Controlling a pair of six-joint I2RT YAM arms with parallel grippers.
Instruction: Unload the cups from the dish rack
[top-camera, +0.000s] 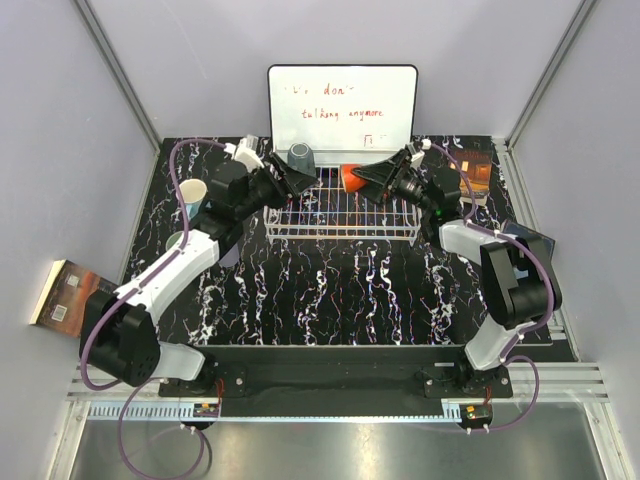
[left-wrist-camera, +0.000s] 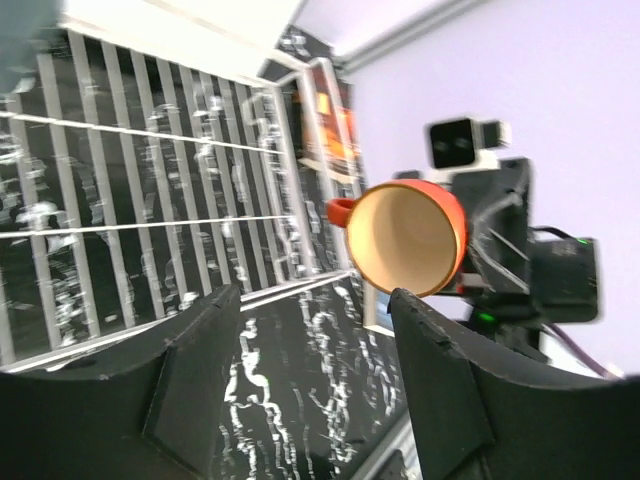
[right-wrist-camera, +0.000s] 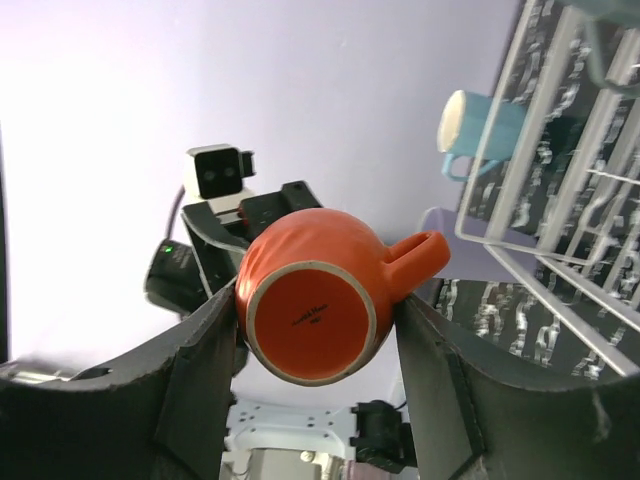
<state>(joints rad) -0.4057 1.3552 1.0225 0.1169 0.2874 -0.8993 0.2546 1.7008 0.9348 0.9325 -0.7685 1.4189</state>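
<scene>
Black white-veined table (top-camera: 330, 290), lilac walls (top-camera: 180, 70), whiteboard (top-camera: 342, 90) at back. White rack (top-camera: 340, 222) mid-table. Right claw (right-wrist-camera: 318, 335) clamped on orange cup (right-wrist-camera: 320, 270) over rack; left claw (left-wrist-camera: 312, 330) spread wide, empty.

Top view: bright, even overhead light with soft, faint shadows. Left wrist view: the dish rack (left-wrist-camera: 150, 225) wires from 9 to 12 o'clock are blurred. Right wrist view: the wall (right-wrist-camera: 100, 100) at 10 o'clock is overexposed.
</scene>
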